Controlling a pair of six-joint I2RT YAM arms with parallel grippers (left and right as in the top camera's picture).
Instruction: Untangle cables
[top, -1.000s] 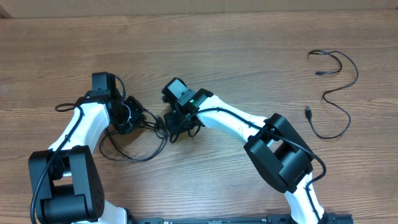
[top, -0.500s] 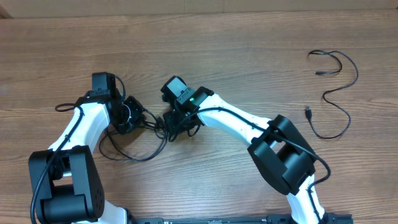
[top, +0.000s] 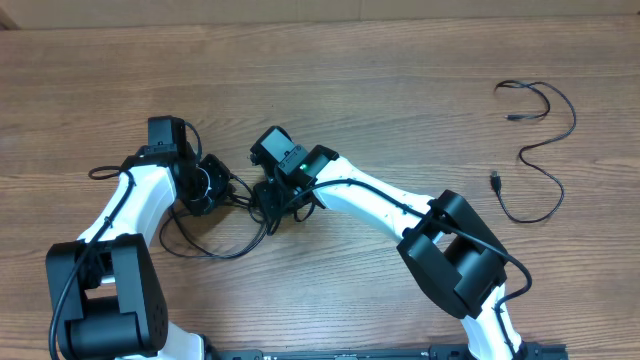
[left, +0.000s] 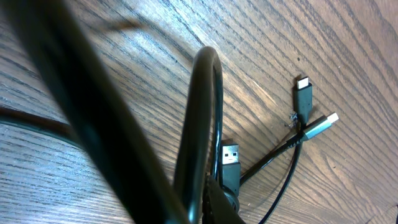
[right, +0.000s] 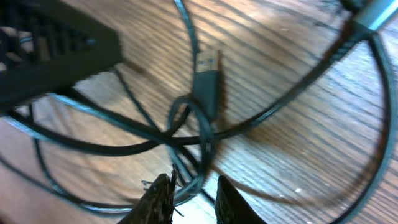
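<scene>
One thin black plug-ended cable (top: 524, 152) lies freed at three o'clock on the brown wood-grain tabletop (top: 400, 90); the tangled black cables (top: 243, 200) sit knotted at nine o'clock between left hand (top: 207, 187) and right hand (top: 268, 207). Left wrist: left hand clamped on a rising strand. Right wrist: right hand's jaws slightly apart astride the knot, untangling unfinished.

No text, label, brand, number or sign can be read in any of the views. The thin black cables (left: 208, 93) carry no legible marking. Nor do the black plug with a silver end (left: 230, 163), the white-and-black robot arms (top: 375, 200) or the brown wood-grain counter (top: 400, 90). The right wrist view is too blurred to make out fine print.
</scene>
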